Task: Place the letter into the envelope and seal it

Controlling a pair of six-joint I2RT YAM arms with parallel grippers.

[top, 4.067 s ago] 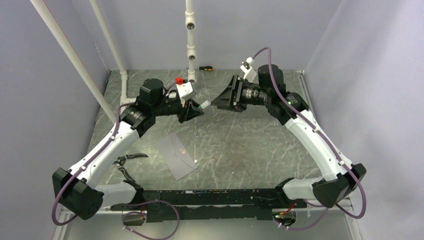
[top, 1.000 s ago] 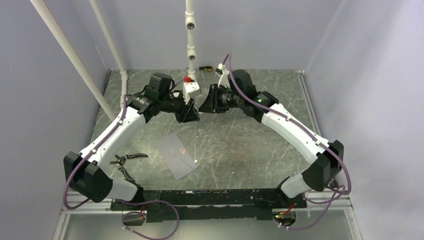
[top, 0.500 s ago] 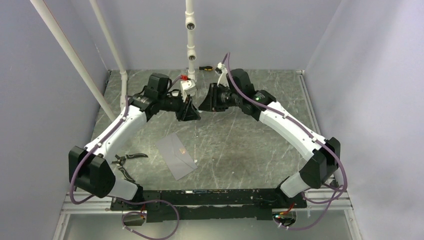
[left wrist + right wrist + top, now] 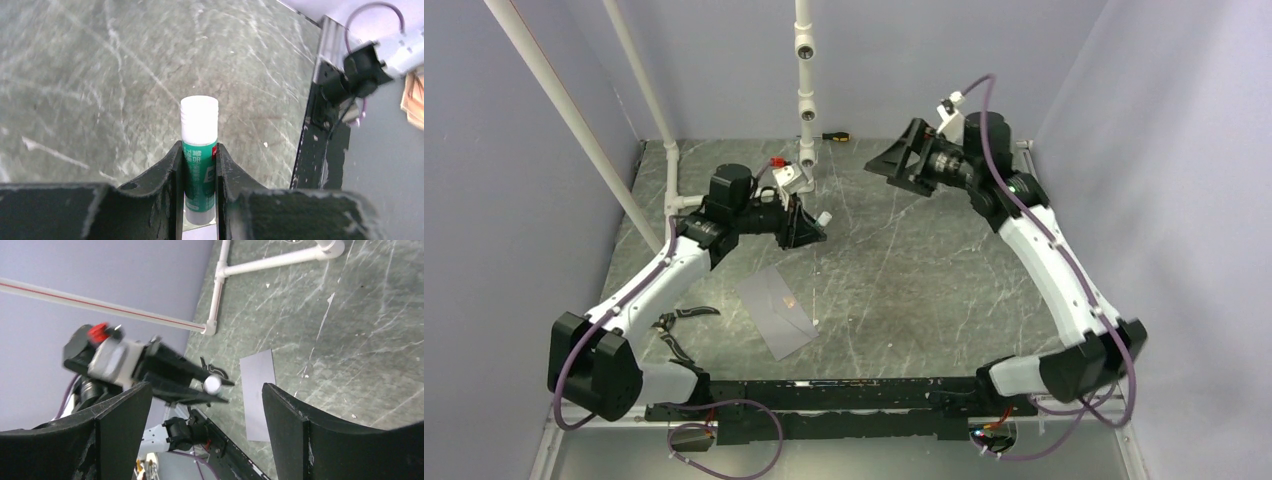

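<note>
The grey envelope [image 4: 776, 310] lies flat on the table at left centre, with a small tan-orange spot at its middle; it also shows in the right wrist view [image 4: 257, 395]. The letter does not show as a separate sheet. My left gripper [image 4: 816, 228] hovers above and behind the envelope, shut on a green glue stick [image 4: 199, 150] whose white end [image 4: 822, 217] points right. My right gripper [image 4: 886, 165] is wide open and empty, raised at the back right, well apart from the left gripper [image 4: 200, 385] and the glue stick [image 4: 212, 384].
Black pliers [image 4: 674, 325] lie left of the envelope. A screwdriver [image 4: 834, 136] lies at the back wall by the white pipe frame [image 4: 804, 80]. A black rail [image 4: 844, 395] runs along the near edge. Walls close in on both sides.
My right gripper, close against the glue stick's end half a second ago, has pulled away to the back right and stands open. The left gripper has dropped slightly, still holding the glue stick.
</note>
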